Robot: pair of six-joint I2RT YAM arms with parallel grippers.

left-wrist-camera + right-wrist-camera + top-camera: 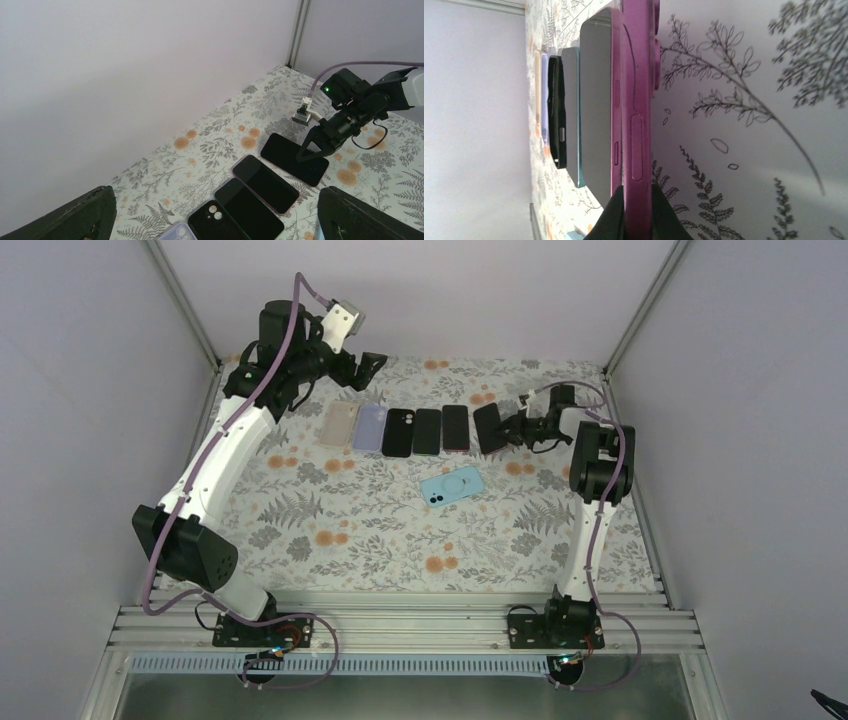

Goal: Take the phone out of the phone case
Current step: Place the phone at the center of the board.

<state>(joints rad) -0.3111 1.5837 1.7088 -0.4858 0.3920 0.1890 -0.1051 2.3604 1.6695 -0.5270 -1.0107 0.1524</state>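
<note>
Nearest, a light blue case (452, 485) lies alone on the flowered bench (330, 530), on the base side of the right pincer (512, 430) and a little to its left. The right pincer sits low at the bench. It pinches the long right side of the magenta phone case (638, 90), with one finger on the screen side and one on the back. The phone (489, 428) is in that case, dark screen up. From this pincer a row runs off to its left: a red-edged phone (455, 428) just beside the held one, then a dark phone (427, 431), a black case (398, 432), a lilac case (370, 427) and a beige case (338, 424). Farthest back, the left pincer (362, 368) hangs raised over the far end of the row, its fingers (75, 217) spread wide and holding nothing.
</note>
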